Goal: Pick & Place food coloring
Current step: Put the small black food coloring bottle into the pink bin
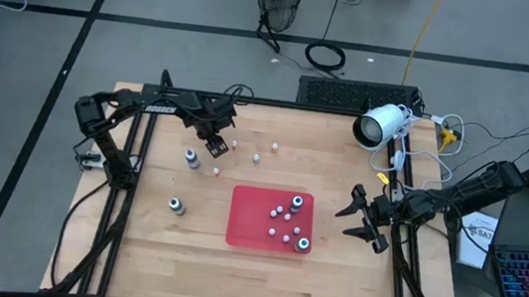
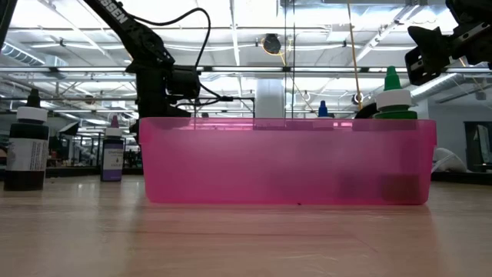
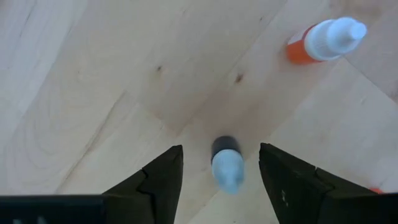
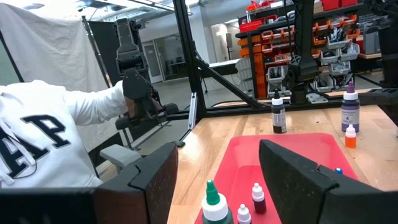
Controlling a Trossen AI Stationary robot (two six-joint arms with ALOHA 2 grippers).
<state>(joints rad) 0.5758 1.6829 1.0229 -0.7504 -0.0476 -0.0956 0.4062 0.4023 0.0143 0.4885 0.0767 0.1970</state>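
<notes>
Target bottle [image 3: 227, 167], pale blue tip, stands on the table [image 1: 153, 246] between the left gripper [image 3: 221, 177] fingers, behind-left of the red tray [image 1: 245, 228]. No contact yet imo. To do it well: drop straight, keep bottle centred, clamp on the body not the tip, lift vertical; orange bottle [image 3: 323, 40] nearby, don't clip it. Fingers spread wide, holding nothing. Right gripper [image 1: 368, 220] waits beside tray's right edge, fingers apart, empty.

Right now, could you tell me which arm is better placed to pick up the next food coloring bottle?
The left. Its open left gripper hangs over a small bottle on the table, while the open right gripper waits beside the red tray.
</notes>
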